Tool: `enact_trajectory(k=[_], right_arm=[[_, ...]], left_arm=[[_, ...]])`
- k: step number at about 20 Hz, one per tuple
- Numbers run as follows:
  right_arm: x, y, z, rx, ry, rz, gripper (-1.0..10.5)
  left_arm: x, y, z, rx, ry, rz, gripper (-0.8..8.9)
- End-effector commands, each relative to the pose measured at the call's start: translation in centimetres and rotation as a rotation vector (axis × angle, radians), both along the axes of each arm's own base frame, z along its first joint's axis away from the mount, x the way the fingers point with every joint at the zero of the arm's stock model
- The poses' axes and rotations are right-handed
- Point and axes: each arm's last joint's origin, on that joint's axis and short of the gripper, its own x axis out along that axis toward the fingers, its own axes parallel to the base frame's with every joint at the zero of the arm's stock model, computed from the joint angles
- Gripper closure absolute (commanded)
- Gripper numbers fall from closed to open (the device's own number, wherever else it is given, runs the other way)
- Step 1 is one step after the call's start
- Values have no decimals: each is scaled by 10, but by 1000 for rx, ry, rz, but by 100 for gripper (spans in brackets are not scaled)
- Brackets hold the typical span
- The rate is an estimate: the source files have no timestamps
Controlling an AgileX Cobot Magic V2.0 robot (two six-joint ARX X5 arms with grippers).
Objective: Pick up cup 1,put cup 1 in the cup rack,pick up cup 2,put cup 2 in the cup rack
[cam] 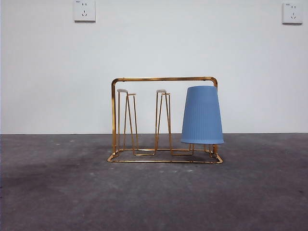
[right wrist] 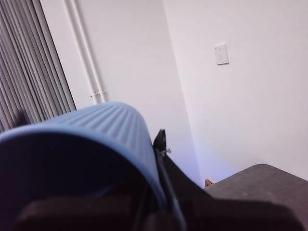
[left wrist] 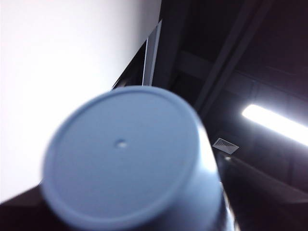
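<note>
Pale wall (cam: pixel 154 48) behind, dark grey table (cam: pixel 154 202) in front, and neither arm shows in the level view. Both are up and out of it!

On to the gold wire rack (cam: pixel 163 79), well away from both tools. It carries one thing only: the racked cup (cam: pixel 202 115), blue, upside down over an end peg. The bare pegs (cam: pixel 162 92) beside it stand free, pale tips up.

Now the right gripper (right wrist: pixel 151 159): it's clamped on the ribbed cup (right wrist: pixel 96 130), a black jaw pressed along the outside wall at the rim, with the open mouth facing its own camera. That looks like light, stiff plastic to me. The ribs should help against slipping, and the wall near the rim is the natural place to pinch.

Over at the left gripper, the second cup (left wrist: pixel 125 159) sits right against the lens, flat base facing it, with a ceiling lamp (left wrist: pixel 274 122) off to the right. The grip itself is hidden, so I cannot tell how it's held.

Smallest of all are two wall sockets (cam: pixel 84 10) up high.
</note>
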Motion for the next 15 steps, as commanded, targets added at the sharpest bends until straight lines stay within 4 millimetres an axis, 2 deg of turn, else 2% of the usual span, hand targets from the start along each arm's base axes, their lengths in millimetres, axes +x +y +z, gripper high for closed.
enact_trajectory(k=[1,4,6,11,15], right_arm=[[1,2,-2,-3,-1,-3,944],[1,1,-2,-3,0,-2,941],[0,1,-2,-7,10,0,932],[-4,-4,-4,-45,40,17,680],[-17,-20,-2,-109,64,-12,657]], left_arm=[[-2,0,-1,9,-24,2,748],[-2,0,-1,9,-24,3,826],[-2,0,-1,9,-24,2,822],[0,2,0,9,-26,14,822],[2,13,2,26,-50,52,822]])
